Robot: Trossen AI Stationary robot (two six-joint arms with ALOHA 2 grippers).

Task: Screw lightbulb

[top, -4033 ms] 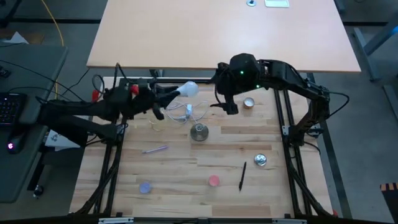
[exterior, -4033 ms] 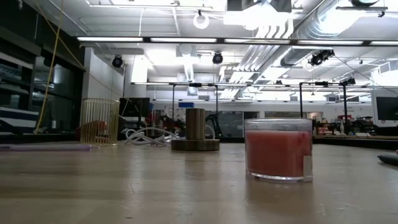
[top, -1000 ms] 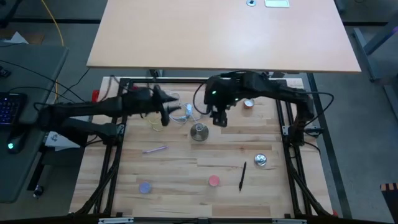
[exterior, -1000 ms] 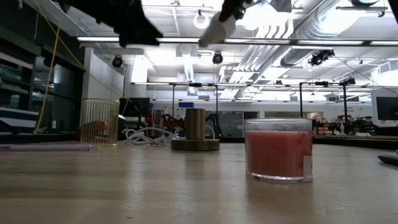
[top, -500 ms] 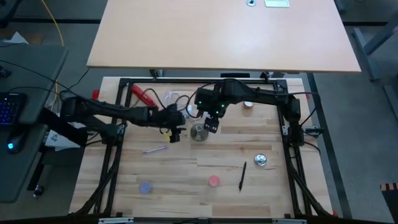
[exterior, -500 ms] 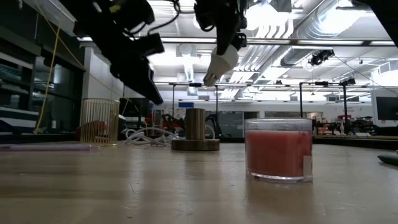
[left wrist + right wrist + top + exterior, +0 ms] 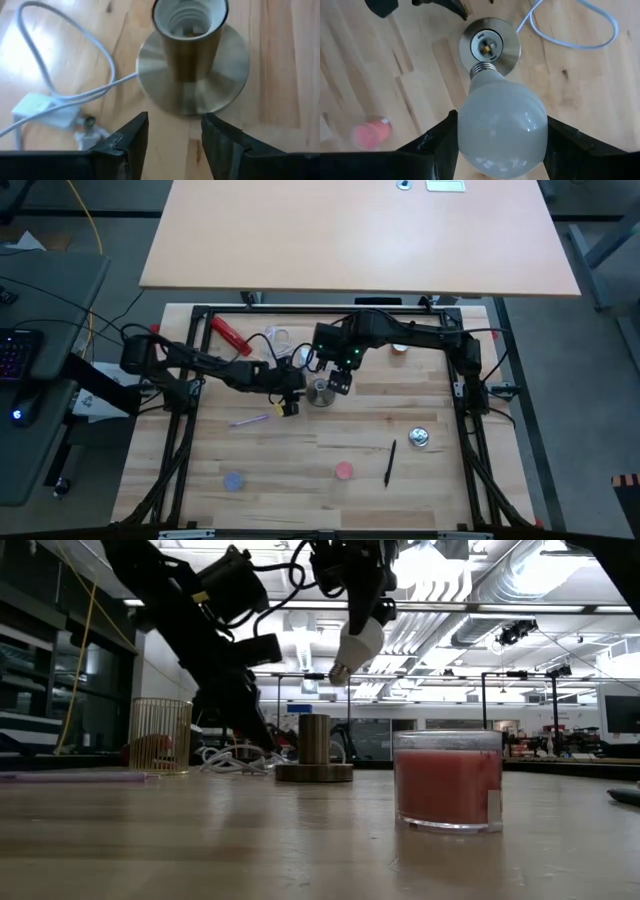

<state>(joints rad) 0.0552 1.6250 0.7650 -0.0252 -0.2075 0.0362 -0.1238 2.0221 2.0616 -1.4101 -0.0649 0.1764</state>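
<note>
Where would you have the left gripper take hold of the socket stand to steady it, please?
Probably on the upright brass tube of the socket stand, closing from its two sides just above the flat round base. The left gripper already faces it, open, at table level. Keep below the open threaded mouth, since the lightbulb, held by the right gripper, hangs above it.

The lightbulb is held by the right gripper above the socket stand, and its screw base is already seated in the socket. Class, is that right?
Not quite. The lightbulb is held by the right gripper above the socket stand, but its screw base is not yet seated: the low view shows clear space between the base and the socket's rim. The left gripper is still moving, partly open, beside the stand.
</note>
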